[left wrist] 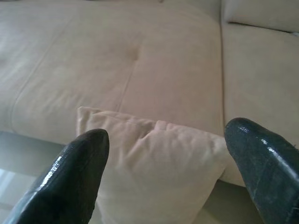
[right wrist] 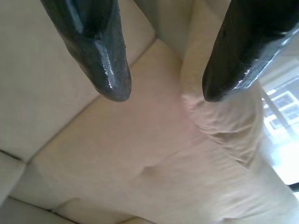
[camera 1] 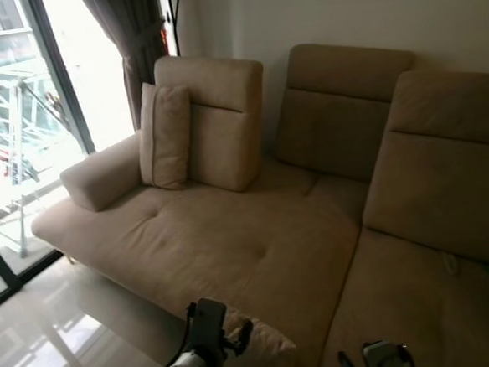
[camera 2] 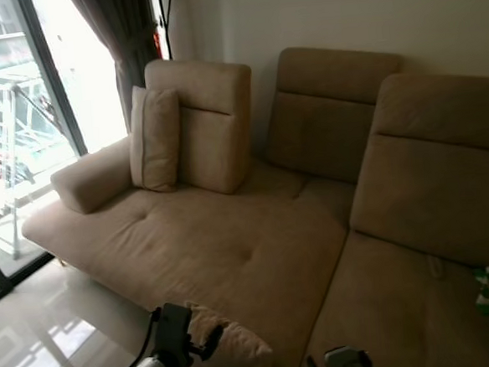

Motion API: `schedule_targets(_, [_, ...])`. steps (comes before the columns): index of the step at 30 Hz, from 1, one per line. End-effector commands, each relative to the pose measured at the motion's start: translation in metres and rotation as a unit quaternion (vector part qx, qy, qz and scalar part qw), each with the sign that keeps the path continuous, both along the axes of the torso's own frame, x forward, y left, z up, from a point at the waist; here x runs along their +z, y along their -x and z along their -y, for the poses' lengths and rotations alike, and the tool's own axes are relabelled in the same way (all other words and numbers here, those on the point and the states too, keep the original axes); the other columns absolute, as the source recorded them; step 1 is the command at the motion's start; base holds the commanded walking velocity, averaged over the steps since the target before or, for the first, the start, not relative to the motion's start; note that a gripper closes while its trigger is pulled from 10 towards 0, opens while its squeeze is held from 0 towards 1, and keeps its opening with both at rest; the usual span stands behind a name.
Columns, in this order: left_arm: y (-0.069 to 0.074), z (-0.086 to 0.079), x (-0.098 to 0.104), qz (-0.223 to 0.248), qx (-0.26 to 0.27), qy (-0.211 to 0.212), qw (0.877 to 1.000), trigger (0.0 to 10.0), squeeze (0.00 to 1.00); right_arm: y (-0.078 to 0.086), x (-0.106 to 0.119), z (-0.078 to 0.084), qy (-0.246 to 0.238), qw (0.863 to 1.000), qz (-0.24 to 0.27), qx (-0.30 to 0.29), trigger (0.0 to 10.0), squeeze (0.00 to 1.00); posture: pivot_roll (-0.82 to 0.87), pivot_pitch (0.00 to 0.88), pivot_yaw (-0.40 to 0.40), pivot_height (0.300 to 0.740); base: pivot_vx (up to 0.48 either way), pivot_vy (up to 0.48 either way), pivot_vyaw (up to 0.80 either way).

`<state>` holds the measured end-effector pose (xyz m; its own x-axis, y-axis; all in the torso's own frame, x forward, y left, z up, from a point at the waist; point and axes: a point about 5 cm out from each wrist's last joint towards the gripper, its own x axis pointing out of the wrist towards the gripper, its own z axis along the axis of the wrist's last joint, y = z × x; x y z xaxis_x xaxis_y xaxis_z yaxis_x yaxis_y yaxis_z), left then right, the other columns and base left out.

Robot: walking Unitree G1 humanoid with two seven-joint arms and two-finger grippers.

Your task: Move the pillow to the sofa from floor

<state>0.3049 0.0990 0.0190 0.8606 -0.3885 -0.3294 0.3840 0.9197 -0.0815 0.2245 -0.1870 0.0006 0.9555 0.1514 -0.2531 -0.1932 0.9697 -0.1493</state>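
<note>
Left hand (left wrist: 166, 158) raised low in front, fingers (left wrist: 70, 182) spread apart; right hand (right wrist: 161, 93) beside it, fingers likewise parted

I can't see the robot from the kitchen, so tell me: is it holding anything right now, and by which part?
It is not holding anything. The left gripper has its jaws spread either side of the pillow near its top edge, at the sofa's front. The right gripper is open, holding nothing.

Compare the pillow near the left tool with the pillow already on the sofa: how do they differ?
The near pillow sits low at the sofa's front edge, by the left tool; the far pillow stands upright on the seat against the backrest cushion. The near one is partly cut off; the far one shows whole. Both are beige.
</note>
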Motion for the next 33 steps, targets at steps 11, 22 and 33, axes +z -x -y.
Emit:
schedule_targets(11, [0.0044, -0.0019, -0.0061, -0.015, 0.002, -0.001, 1.0, 10.0, 0.0, -0.001, 0.0009, 0.001, -0.01, 1.0, 0.005, -0.011, 10.0, 0.0, -0.1, 0.0, 0.044, 0.74, 0.0, 0.0, -0.27])
schedule_targets(22, [0.0049, -0.0009, -0.0066, -0.017, 0.002, 0.001, 1.0, 10.0, 0.0, -0.001, 0.0011, 0.0, -0.014, 1.0, 0.007, -0.014, 10.0, 0.0, -0.1, 0.0, 0.046, 0.74, 0.0, 0.0, -0.75])
schedule_targets(33, [0.0032, -0.0015, -0.005, -0.015, 0.002, -0.001, 1.0, 10.0, 0.0, -0.0045, 0.0038, -0.0035, -0.007, 1.0, 0.016, -0.012, 10.0, 0.0, -0.1, 0.0, 0.051, 0.74, 0.0, 0.0, -0.65])
